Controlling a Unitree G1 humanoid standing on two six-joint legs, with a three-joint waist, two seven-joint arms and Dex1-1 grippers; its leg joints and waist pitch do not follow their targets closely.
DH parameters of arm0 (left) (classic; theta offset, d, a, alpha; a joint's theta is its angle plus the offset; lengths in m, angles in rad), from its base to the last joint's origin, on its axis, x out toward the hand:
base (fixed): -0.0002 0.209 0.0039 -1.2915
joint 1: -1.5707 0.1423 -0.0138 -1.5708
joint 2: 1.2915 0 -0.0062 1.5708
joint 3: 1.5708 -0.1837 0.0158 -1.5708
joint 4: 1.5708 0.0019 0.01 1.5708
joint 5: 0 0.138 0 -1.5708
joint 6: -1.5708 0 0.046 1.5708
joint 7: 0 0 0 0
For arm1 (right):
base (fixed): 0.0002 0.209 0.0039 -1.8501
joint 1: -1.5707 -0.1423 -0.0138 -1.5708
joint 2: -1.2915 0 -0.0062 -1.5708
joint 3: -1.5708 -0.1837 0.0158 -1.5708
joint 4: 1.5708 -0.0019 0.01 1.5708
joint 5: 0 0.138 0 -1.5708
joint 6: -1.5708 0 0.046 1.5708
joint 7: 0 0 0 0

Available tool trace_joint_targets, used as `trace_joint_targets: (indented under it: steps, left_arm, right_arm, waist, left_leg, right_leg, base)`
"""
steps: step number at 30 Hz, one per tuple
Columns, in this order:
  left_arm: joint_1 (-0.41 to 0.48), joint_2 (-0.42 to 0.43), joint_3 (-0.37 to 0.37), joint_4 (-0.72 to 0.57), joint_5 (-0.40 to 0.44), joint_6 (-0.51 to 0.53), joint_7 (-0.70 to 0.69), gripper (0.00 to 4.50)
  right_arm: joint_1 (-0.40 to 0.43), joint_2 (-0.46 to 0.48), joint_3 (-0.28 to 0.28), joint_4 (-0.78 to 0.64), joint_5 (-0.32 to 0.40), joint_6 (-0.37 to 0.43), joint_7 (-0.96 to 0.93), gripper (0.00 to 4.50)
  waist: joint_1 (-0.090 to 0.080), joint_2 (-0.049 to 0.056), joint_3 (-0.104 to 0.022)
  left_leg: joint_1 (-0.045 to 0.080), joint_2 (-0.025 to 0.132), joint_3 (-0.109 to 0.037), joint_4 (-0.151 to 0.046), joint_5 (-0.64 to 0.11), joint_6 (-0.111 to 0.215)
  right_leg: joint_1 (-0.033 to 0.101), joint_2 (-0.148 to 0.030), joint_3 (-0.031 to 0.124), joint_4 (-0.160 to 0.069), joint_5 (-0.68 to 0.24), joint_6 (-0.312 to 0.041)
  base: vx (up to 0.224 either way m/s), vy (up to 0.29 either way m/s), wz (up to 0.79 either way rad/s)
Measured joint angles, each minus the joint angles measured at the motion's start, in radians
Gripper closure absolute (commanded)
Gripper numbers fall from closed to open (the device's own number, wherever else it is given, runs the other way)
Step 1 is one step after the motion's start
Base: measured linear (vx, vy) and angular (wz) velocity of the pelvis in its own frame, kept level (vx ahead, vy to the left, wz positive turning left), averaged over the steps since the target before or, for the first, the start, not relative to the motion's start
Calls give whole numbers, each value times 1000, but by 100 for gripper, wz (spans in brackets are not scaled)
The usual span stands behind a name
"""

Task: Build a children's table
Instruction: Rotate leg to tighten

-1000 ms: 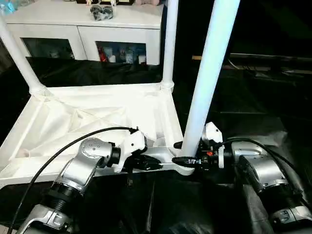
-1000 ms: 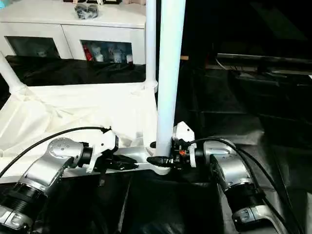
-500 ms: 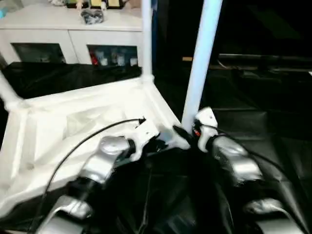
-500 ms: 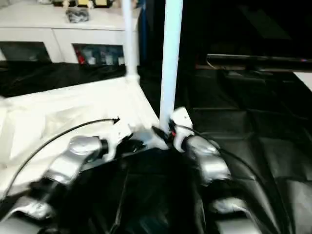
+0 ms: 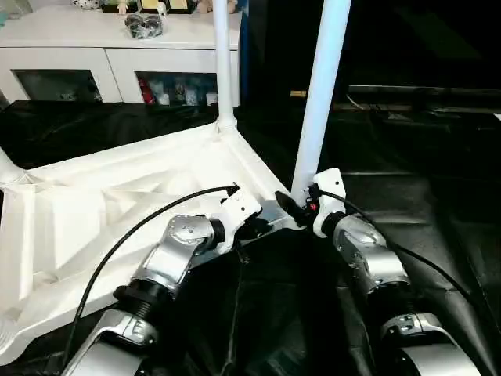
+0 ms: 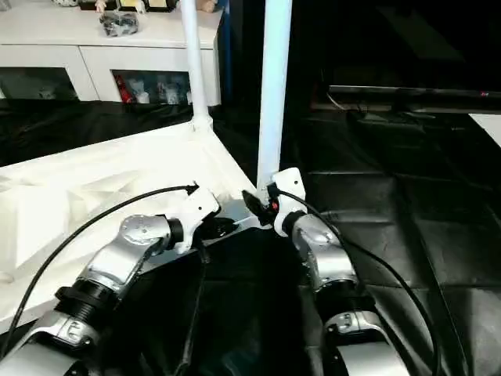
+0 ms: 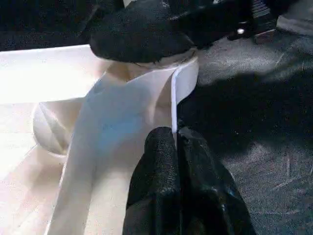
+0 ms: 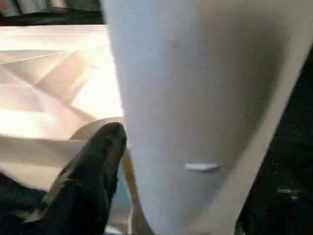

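Black cloth covers the counter (image 5: 438,211), and behind it stands a white cabinet (image 5: 117,47) with glass doors and small clutter on top. On the cloth lies the children's table (image 5: 117,211), upside down, its ribbed underside facing up; two legs stand in their far sockets, one at the far corner (image 5: 223,55) and part of another at the picture's left edge. A third leg (image 5: 319,94) rises upright from the near right corner socket. The left hand (image 7: 175,147) is clenched on the thin rim of the tabletop beside that socket, steadying it. The right hand (image 5: 288,205) sits at the foot of the third leg, one black finger (image 8: 93,171) beside the tube; whether it grips the leg or has let go cannot be told. The step in hand appears to be seating this third leg in its socket. Next, the leg likely needs more turning about its own axis, the right hand regripping it to screw it in, while the rim stays pinned, then a check that it stands true. A fourth leg would remain to fit at the near left corner.
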Motion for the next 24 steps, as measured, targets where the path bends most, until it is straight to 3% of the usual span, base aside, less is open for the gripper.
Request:
trace_joint_targets:
  steps: [4, 8, 16, 17, 23, 24]
  left_arm:
    - [20, 30, -1, -36, -18, -1, -52, 450]
    - [40, 70, -5, -76, -41, -10, -125, 450]
    - [77, 141, -7, -117, -87, -28, -252, 450]
    - [78, 147, -7, -119, -93, -28, -264, 450]
    - [104, 188, -7, -156, -124, -25, -331, 450]
    - [104, 192, -7, -156, -128, -25, -337, 450]
  right_arm:
    - [3, -39, 28, -7, 5, -4, 113, 73]
    - [14, -104, 83, -13, -3, -17, 234, 73]
    - [47, -192, 105, -52, 15, -22, 445, 73]
    - [48, -198, 107, -54, 25, -20, 467, 99]
    - [72, -222, 117, -93, 74, 5, 567, 126]
    - [72, -222, 117, -94, 76, 6, 574, 148]
  waist:
    - [1, 0, 0]
    - [6, 0, 0]
    - [22, 1, 2]
    - [25, 1, 2]
    - [32, 1, 3]
    - [32, 1, 3]
  left_leg:
    - [-2, 0, 0, 0, 0, 0]
    - [-4, 1, 0, 0, 0, 0]
    - [-5, 1, 0, 0, 0, 0]
    - [-4, 1, 0, 0, 0, 0]
    - [-5, 1, 0, 0, 0, 0]
    - [-5, 1, 0, 0, 0, 0]
  right_leg:
    - [-1, 0, 0, 2, 2, -4]
    - [-4, 0, -1, 1, 1, -5]
    - [-5, 0, -1, 1, 1, -5]
    - [-5, 0, -1, 2, 1, -5]
    - [-5, 0, -1, 2, 1, -5]
    - [-5, 0, -1, 2, 1, -5]
  base:
    - [0, 0, 0]
    - [0, 0, 0]
    - [0, 0, 0]
    - [0, 0, 0]
    - [0, 0, 0]
    - [0, 0, 0]
